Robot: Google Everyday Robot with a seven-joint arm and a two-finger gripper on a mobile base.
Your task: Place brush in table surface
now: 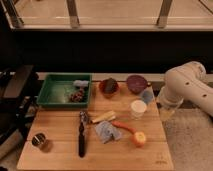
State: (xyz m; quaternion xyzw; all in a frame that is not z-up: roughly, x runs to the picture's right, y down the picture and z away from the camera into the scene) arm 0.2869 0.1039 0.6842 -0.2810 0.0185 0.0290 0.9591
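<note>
Camera view: nearest lies the wooden surface [60,156], with a small mark [160,161] by its front right corner and a dark little jar [40,141] at front left. The brush [81,139] lies flat on the boards left of centre, black handle toward the front, bristly head away. Right of it are a blue cloth [107,131], a carrot [122,126] and an orange fruit [139,138]. A pale yellow stick [104,117] sits just beside the brush head. Farther back stands a white cup [138,108]. Beyond are a green tray [50,102], a red bowl [108,86] and a purple bowl [136,82]. The pincer [166,111] hangs off the surface's right edge beneath the white arm [187,87], spread and holding nothing, well apart from the brush.
</note>
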